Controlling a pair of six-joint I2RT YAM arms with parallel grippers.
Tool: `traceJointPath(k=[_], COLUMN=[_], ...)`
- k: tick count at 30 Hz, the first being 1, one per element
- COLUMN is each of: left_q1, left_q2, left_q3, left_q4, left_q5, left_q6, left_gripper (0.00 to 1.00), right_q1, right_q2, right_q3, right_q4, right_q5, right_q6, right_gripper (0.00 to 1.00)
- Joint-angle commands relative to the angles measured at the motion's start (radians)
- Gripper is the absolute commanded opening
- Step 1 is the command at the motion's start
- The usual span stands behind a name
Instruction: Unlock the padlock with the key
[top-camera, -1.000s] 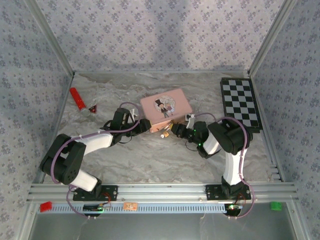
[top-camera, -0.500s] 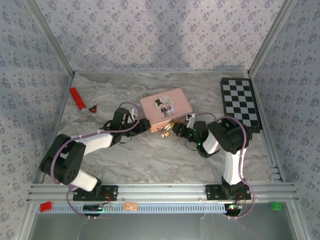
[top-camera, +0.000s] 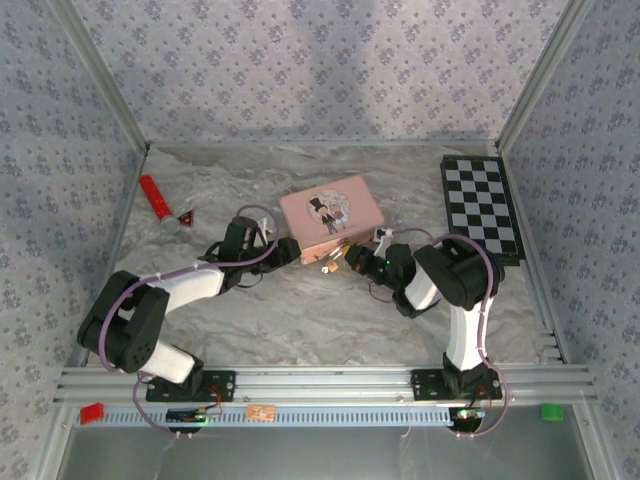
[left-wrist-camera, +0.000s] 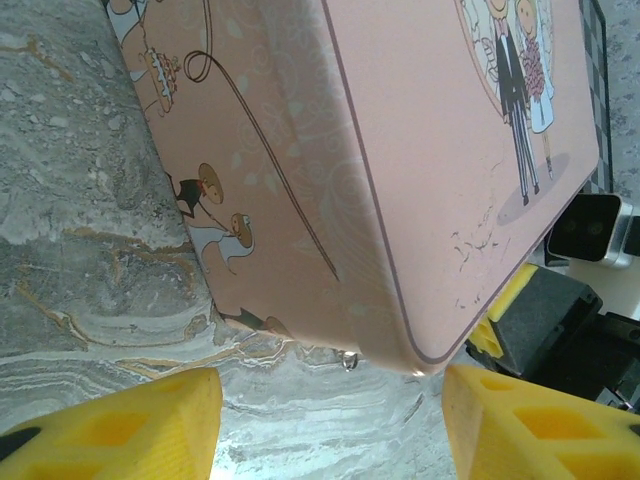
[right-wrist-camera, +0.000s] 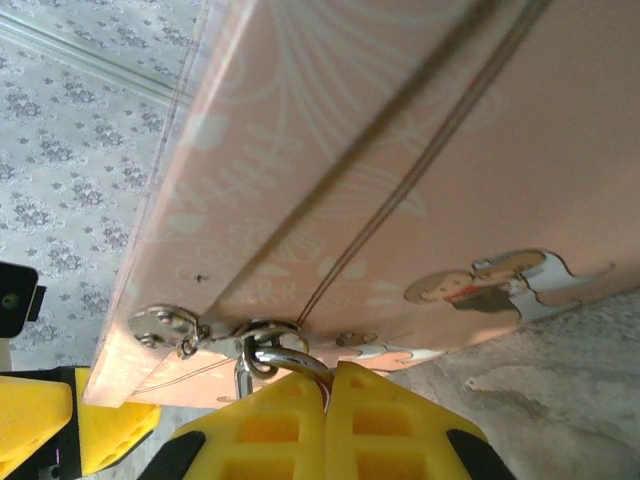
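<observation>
Facing the pink tin (top-camera: 331, 212), the left gripper (left-wrist-camera: 330, 400) stands partly open, empty. The right gripper (right-wrist-camera: 328, 388) is pinched shut against the padlock (right-wrist-camera: 266, 354) at the clasp (right-wrist-camera: 165, 325): likely taking hold there, next working the lock open.

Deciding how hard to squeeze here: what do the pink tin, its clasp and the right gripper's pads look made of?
Pink tin: probably thin printed sheet metal, satin sheen, crisp lid seam; coated card is possible. Clasp: bright bare metal, polished, with mirror-like glints. Right gripper pads: matte yellow plastic or rubber, moulded with recessed pockets.
</observation>
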Motion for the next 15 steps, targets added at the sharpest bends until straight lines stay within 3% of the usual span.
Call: traceJointPath(k=[1, 15], left_q1=[0.007, 0.007], left_q2=[-0.024, -0.022], left_q3=[-0.006, -0.004], left_q4=[0.022, 0.021], left_q5=[-0.013, -0.011], left_q6=[-0.002, -0.005], left_gripper=[0.6, 0.6], right_q1=[0.0, -0.018], right_q2=[-0.043, -0.092], right_q3=[-0.017, -0.039], right_q4=[0.036, 0.037], right_q5=[0.072, 0.099], right_q6=[0.032, 0.047], right_gripper=[0.01, 0.0])
